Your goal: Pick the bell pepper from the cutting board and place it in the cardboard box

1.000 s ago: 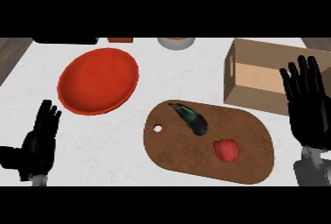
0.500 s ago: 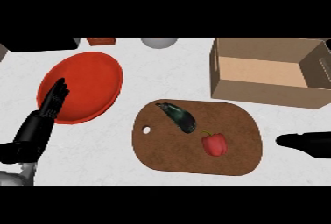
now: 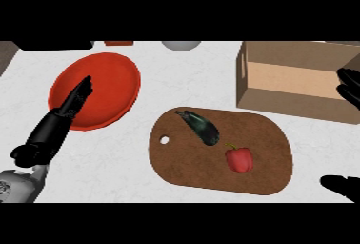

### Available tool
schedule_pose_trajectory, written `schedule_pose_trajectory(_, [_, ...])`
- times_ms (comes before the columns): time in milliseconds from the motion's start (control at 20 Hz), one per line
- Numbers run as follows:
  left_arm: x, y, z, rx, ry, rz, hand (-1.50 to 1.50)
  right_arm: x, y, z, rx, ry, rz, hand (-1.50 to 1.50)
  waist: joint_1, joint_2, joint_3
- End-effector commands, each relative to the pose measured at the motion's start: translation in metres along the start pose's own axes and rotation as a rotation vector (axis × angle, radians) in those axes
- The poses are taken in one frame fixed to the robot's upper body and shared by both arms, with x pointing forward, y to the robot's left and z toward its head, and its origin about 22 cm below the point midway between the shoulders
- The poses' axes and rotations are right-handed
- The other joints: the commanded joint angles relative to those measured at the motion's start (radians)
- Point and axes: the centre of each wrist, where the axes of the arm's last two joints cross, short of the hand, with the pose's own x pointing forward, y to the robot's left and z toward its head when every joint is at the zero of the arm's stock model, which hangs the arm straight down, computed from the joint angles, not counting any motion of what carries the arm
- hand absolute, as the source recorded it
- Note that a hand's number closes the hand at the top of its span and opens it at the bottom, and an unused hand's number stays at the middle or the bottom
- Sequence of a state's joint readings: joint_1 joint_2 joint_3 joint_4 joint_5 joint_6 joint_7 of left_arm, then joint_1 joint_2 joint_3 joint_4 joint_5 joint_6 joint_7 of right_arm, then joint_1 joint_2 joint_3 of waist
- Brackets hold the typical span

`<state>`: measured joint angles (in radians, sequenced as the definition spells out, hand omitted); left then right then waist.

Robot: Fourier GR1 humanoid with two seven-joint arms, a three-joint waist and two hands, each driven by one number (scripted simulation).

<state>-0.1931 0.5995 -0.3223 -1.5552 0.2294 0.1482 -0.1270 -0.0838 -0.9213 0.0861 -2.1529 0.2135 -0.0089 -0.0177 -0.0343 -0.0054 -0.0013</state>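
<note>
Two vegetables share the cutting board [image 3: 211, 167]: the bell pepper [image 3: 240, 159] and, just beside it, a dark eggplant [image 3: 199, 127], which a careless reach might knock. Cardboard box [image 3: 292, 97] shows nothing inside (far wall visible). Left robot hand [image 3: 60, 121] lies straight-fingered over the red plate [image 3: 112, 78]; right robot hand [image 3: 348, 86], cannot tell.
</note>
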Motion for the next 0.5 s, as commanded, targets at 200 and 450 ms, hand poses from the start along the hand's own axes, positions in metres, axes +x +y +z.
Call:
schedule_pose_trajectory(200, [0.011,-0.001,-0.022,-0.039,-0.016,-0.006,0.0,0.048,0.001,0.008,0.371,0.091,0.318,-1.5,0.017,0.003,-0.003])
schedule_pose_trajectory(450, [0.002,-0.004,-0.011,-0.049,-0.023,-0.018,0.0,0.088,0.017,0.015,0.499,0.145,0.404,-1.5,0.05,0.005,-0.003])
